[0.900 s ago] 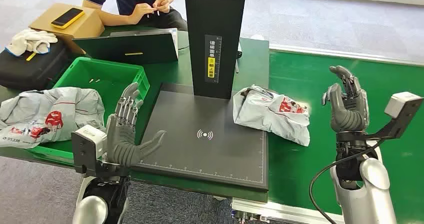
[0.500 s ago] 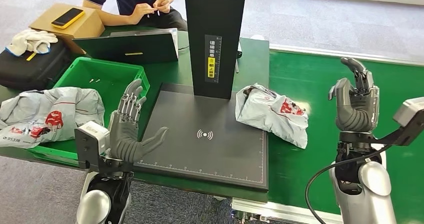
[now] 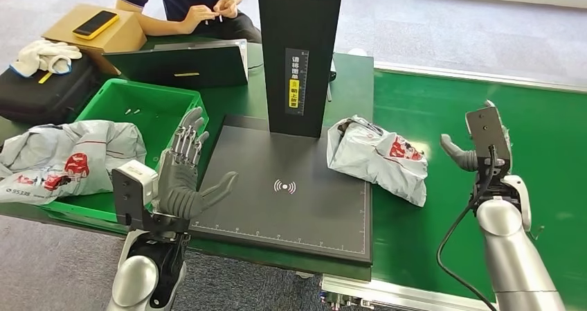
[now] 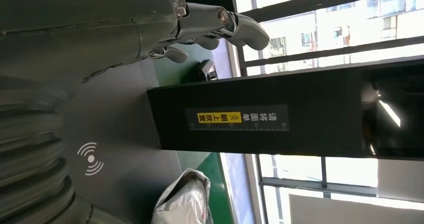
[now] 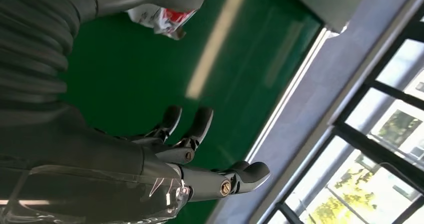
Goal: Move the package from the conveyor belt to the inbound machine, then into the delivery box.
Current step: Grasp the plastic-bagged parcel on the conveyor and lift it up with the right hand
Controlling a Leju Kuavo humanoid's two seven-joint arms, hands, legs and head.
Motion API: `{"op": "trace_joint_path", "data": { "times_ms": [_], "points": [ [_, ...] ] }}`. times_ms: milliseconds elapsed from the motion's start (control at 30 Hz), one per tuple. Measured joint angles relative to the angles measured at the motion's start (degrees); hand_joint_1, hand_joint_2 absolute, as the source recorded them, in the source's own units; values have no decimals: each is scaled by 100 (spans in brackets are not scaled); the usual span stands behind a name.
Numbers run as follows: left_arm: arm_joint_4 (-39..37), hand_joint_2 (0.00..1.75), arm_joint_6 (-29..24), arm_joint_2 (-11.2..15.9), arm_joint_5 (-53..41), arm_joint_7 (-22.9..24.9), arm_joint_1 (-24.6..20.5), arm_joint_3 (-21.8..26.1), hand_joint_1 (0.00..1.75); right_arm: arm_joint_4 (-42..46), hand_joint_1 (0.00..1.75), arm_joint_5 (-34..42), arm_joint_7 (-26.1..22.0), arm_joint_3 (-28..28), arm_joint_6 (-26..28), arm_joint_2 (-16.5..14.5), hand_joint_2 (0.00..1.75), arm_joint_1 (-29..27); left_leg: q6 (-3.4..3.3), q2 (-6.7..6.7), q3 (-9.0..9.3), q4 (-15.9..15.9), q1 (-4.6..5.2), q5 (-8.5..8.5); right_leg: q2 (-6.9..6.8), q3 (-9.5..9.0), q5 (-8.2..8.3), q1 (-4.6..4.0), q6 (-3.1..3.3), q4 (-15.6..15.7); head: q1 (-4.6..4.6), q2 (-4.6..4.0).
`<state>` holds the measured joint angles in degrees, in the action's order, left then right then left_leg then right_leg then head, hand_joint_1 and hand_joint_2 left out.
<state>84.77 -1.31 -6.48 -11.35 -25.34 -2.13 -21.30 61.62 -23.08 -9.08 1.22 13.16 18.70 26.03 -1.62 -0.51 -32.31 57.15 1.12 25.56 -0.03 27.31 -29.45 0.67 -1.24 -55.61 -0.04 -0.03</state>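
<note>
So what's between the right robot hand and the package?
Just bare green conveyor belt, seen in the head view, between the right robot hand and the package.

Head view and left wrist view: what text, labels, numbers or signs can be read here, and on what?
"95338": on the grey package in the green bin.
Chinese characters, white and on a yellow patch: label on the black scanner column; reads "请将面单朝上放置".
Wireless-wave symbol: on the black scan pad.
Red print on the package on the belt: illegible.

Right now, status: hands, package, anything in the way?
Left hand open, raised by the scanner plate. Right hand open above the belt. Package untouched, straddling the plate's edge and belt. Nothing between right hand and package.
</note>
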Motion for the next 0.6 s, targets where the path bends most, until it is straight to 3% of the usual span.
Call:
{"op": "trace_joint_path", "data": {
  "times_ms": [100,333,500,600],
  "points": [
    [-9,175,-1,10,9,8,-12,-32,0,-578,0,-83,-26,-2,1,76,175,175,0,1,-1,0,0,1,2,3,0,0,0,0,-1,-1],
    [-13,175,-49,17,11,151,-20,-49,0,-1829,0,-542,602,-7,-315,284,175,720,1,2,-4,-1,0,1,3,9,-1,0,0,0,-1,0],
    [-11,175,-90,19,-1,213,-2,-48,0,-2672,0,-516,557,83,-642,392,175,1112,1,2,-4,-1,0,1,3,7,0,0,0,-1,-1,0],
    [-11,175,-106,20,-29,234,18,-43,0,-2990,0,-386,282,139,-1036,392,175,1190,1,2,-6,-1,0,1,3,8,0,0,0,-1,-1,-1]
  ]
}}
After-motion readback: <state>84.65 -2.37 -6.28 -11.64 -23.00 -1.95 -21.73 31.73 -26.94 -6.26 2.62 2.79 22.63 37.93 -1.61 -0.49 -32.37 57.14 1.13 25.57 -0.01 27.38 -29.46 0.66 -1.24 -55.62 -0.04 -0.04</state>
